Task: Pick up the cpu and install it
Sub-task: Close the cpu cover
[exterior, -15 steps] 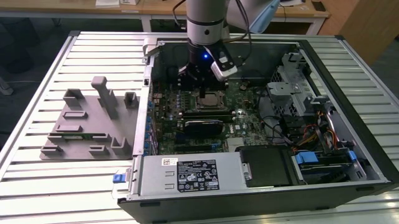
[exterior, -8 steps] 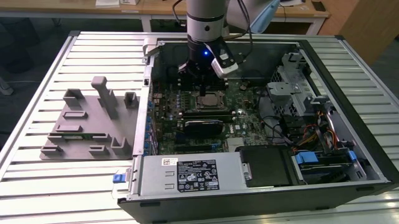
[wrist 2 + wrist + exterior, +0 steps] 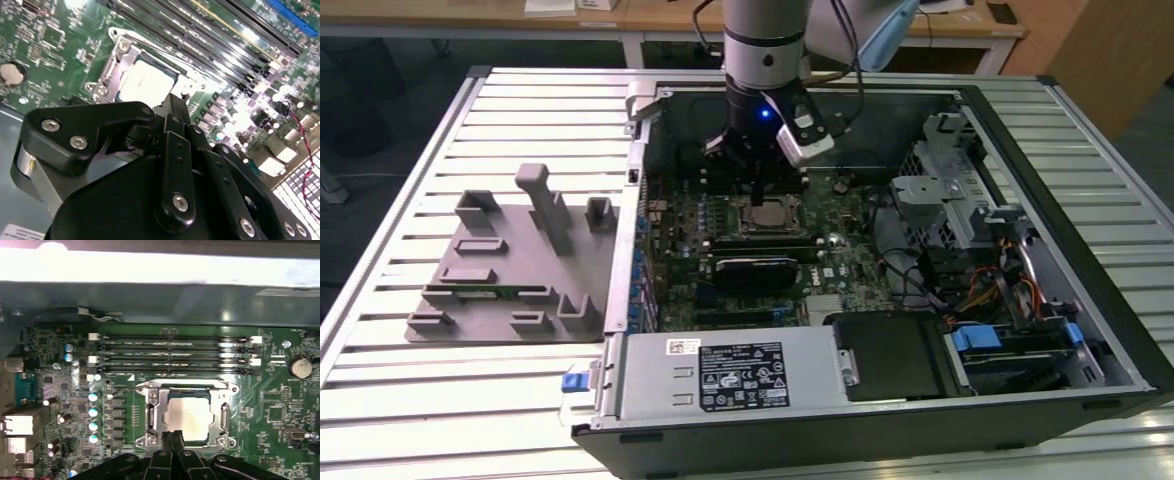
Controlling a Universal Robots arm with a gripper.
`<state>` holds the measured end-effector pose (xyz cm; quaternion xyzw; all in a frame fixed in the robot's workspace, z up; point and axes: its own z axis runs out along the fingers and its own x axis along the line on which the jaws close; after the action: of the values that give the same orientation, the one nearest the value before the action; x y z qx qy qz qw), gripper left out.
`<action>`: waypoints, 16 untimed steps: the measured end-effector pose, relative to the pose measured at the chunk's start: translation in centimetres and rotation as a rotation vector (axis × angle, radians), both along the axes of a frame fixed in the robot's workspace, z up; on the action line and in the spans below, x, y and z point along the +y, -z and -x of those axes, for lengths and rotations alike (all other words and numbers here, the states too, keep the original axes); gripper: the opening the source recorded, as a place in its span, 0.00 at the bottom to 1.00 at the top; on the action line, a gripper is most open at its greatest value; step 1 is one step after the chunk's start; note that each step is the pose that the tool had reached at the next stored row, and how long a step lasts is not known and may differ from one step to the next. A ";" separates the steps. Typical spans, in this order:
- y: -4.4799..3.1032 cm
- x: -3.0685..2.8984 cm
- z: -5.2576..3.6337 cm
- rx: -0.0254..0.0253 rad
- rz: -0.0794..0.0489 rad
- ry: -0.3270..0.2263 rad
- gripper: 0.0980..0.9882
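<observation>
The fingers (image 3: 167,438) of the gripper (image 3: 172,434) are pressed together with nothing between them. Their tips stand just above the left edge of the cpu (image 3: 189,415). The cpu lies flat in the metal socket frame (image 3: 152,416) on the motherboard (image 3: 272,390), silver top up. In the exterior view, the black heatsink (image 3: 750,272) sits at 6 o'clock from the cpu. The grey holder tray (image 3: 500,270) lies at 9 o'clock, outside the computer case (image 3: 1107,330).

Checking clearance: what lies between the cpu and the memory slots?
The first wrist view shows the socket's metal frame and a strip of board between cpu and memory slots.
</observation>
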<state>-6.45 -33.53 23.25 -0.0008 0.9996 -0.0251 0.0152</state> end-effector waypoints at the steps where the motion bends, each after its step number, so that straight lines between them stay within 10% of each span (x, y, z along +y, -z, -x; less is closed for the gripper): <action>1: 0.00 0.00 -0.19 0.0000 0.000 0.000 0.01; 16: -0.64 0.00 -1.99 0.0001 0.000 0.000 0.01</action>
<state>-4.47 -33.53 23.89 -0.0008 0.9996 -0.0251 0.0152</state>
